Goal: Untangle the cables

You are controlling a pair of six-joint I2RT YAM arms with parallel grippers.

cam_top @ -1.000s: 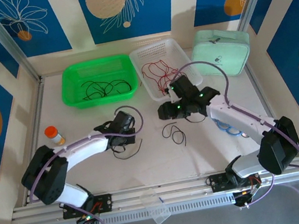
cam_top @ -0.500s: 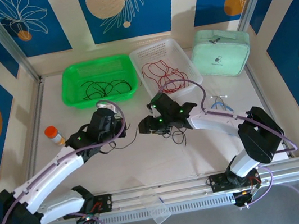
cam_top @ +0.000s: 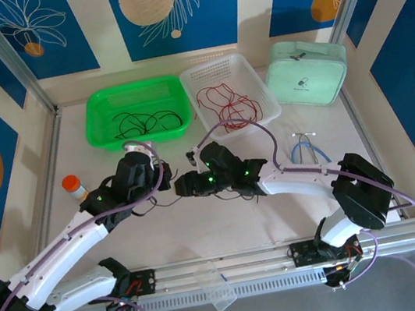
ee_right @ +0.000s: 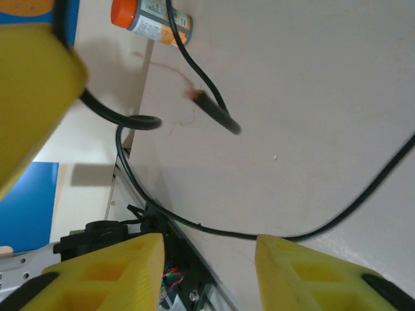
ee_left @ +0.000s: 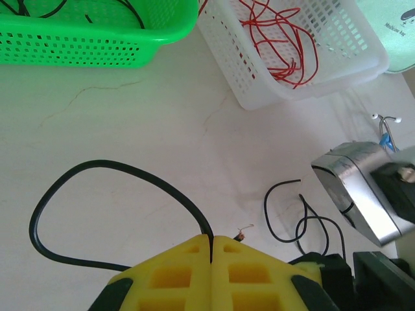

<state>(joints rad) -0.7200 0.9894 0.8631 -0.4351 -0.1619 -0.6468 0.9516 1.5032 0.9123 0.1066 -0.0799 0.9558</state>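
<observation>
1. The left gripper (ee_left: 212, 249) is shut tight on a black cable (ee_left: 97, 167).
2. The right gripper (ee_right: 209, 249) is open and holds nothing.
3. More black cables (cam_top: 143, 122) lie in the green basket (cam_top: 133, 87), and red cables (cam_top: 227, 105) lie in the white basket (cam_top: 213, 63).

The left wrist view crops the white basket (ee_left: 350, 61) and, either side of it, the green basket (ee_left: 78, 50) and mint case (ee_left: 397, 29) at the top edge, and the left gripper (ee_left: 212, 241) at the bottom, below its pinch on the black cable (ee_left: 117, 164); the right arm (ee_left: 363, 194) below the white basket is cut by the right edge. The right wrist view cuts the right gripper (ee_right: 209, 243) at the bottom and the bottle (ee_right: 150, 19) at the top, with a cable end (ee_right: 217, 115) blurred and a yellow finger of the left gripper blurred too. From above, the arms hide most of the black cable.
</observation>
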